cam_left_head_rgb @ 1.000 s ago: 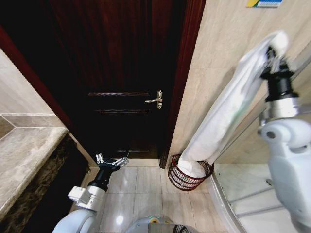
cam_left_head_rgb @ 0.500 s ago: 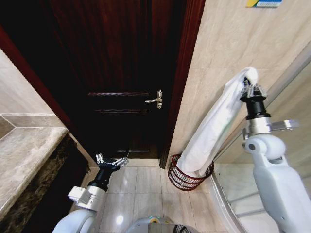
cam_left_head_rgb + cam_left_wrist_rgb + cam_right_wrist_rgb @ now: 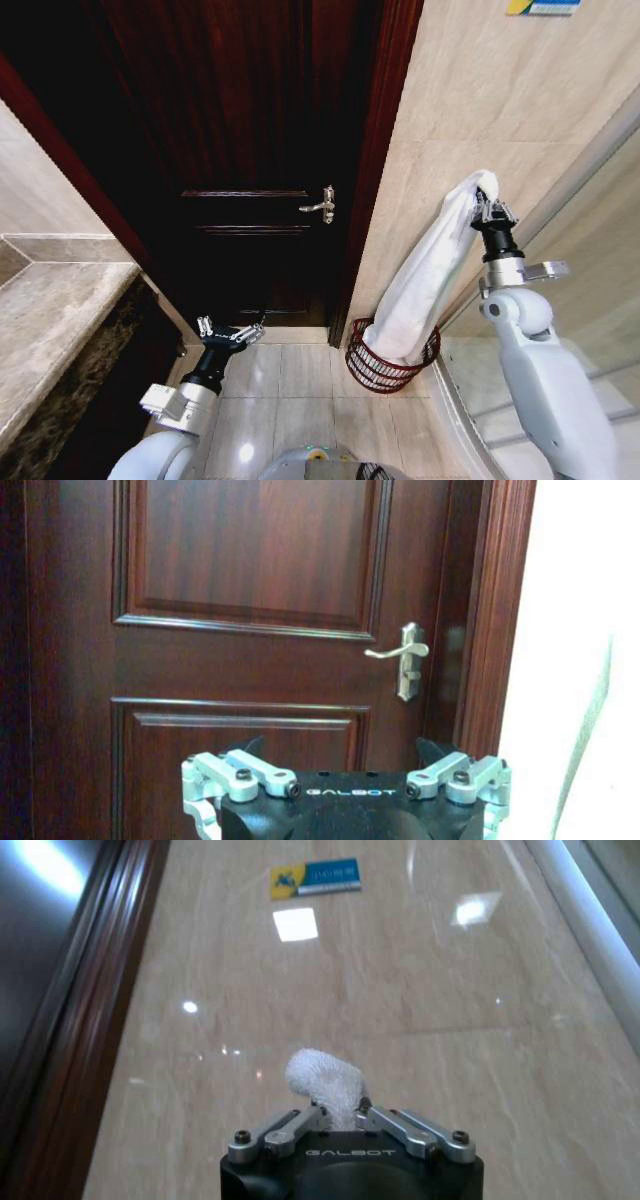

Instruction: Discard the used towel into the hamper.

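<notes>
Towel held up by the right gripper, its foot in the hamper.

From the head, the right gripper is seen raised by the tiled wall, clamped on the top of the white towel, which hangs down and leftward into the hamper on the floor beside the door. The left gripper is held low before the door, fingers spread. At the left wrist, the door handle is seen ahead. At the right wrist, a towel tuft is pinched between closed fingers.
</notes>
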Controlling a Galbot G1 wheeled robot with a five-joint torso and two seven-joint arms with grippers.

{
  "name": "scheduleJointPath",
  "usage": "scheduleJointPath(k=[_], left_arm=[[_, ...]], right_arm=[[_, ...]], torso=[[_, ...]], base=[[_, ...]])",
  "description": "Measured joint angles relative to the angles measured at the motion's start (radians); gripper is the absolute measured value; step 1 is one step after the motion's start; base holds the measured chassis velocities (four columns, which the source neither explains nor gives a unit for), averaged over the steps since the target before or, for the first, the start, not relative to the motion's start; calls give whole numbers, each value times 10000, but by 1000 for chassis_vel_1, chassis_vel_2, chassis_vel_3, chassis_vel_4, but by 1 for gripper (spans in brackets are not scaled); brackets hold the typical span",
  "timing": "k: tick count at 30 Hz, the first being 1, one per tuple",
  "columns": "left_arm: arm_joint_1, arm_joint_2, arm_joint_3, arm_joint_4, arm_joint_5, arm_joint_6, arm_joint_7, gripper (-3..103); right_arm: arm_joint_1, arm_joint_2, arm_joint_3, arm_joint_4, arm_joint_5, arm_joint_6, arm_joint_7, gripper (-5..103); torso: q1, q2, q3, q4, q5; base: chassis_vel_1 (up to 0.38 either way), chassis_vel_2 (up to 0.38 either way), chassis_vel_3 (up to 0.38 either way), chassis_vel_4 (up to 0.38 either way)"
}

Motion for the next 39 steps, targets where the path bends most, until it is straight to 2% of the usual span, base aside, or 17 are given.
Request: scheduleJointPath(k=[15, 27, 39], left_arm=[[0, 0, 0, 1, 0, 0, 0, 99], [0, 0, 0, 0, 0, 0, 0, 99], [0, 0, 0, 0, 0, 0, 0, 99]], right_arm=[[-1014, 520, -100, -1332, -170, 769, -521, 7], [-1575, 940, -322, -1852, -27, 894, -577, 7], [-1469, 1413, -1005, -3781, -229, 1125, -892, 7]], torso=[[0, 0, 0, -1, 1], [0, 1, -1, 0, 1], [0, 0, 0, 0, 0]], base=[[0, 0, 0, 0], [0, 0, 0, 0], [0, 0, 0, 0]])
